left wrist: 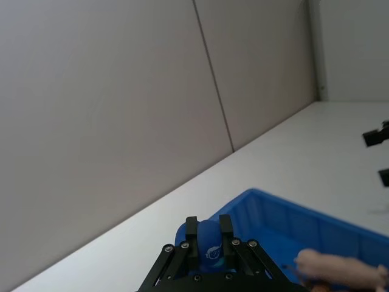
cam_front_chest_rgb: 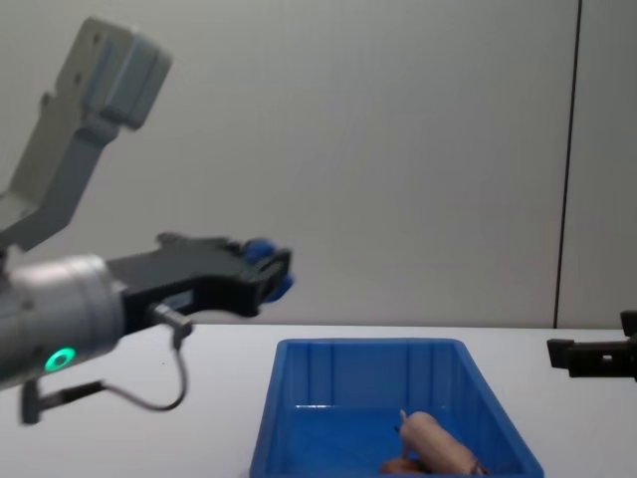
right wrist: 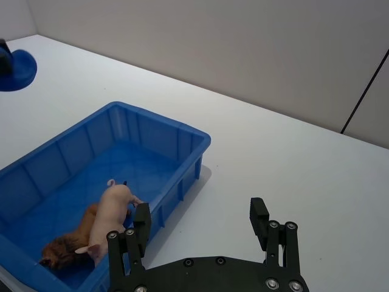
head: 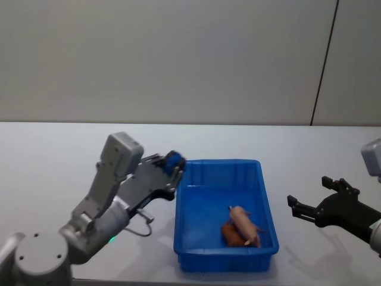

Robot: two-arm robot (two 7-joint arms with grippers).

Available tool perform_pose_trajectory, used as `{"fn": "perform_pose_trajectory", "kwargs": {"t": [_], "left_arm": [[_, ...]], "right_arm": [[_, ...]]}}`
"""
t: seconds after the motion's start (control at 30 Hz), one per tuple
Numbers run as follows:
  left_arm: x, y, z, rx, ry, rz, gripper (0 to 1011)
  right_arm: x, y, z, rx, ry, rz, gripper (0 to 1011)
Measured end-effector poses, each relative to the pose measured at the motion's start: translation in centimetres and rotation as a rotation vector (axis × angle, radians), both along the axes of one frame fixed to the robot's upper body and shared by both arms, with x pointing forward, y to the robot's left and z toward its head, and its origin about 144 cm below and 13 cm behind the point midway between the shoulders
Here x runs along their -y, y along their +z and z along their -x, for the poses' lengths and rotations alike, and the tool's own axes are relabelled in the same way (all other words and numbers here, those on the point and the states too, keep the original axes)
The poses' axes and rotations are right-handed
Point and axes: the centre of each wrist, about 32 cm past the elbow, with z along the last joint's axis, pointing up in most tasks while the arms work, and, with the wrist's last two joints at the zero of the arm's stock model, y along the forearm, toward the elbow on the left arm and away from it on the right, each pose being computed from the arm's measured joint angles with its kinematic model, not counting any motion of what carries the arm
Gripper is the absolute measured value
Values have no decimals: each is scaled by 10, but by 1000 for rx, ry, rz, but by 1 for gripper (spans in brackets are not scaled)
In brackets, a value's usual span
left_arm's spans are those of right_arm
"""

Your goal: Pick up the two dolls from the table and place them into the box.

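Left gripper [head: 174, 164] is raised above the table [head: 47, 155], just beside the left rim of the blue box [head: 262, 190], jaws closed on the dark-blue toy figure [left wrist: 205, 241]. The pink pig [head: 244, 222] lies inside the box at its near end, resting against a brown object [head: 232, 235] of unclear identity. Right gripper [head: 306, 208] hangs to the right of the box, apart from it, jaws spread wide and holding nothing.

The left arm rose from the lower left of the head view, its elbow bent high. The left gripper [head: 173, 162] had its fingers [left wrist: 191, 234] closed on the blue doll [left wrist: 205, 239]. The right gripper [head: 309, 202], at the right edge, was spread wide.
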Motion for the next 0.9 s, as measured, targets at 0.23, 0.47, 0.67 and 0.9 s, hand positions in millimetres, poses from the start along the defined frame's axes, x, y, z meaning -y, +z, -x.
{"fn": "perform_pose_trajectory", "kwargs": {"t": [0.23, 0.47, 0.67, 0.9], "left_arm": [[24, 8, -8, 23, -84, 46, 238], [40, 6, -13, 8, -131, 69, 446], [47, 3, -15, -13, -149, 71, 623], [50, 1, -16, -26, -150, 62, 841]], "right_arm": [[0, 0, 0, 0, 0, 0, 1001], [0, 0, 0, 0, 0, 0, 1001], [0, 0, 0, 0, 0, 0, 1001], [0, 0, 0, 0, 0, 0, 1001]]}}
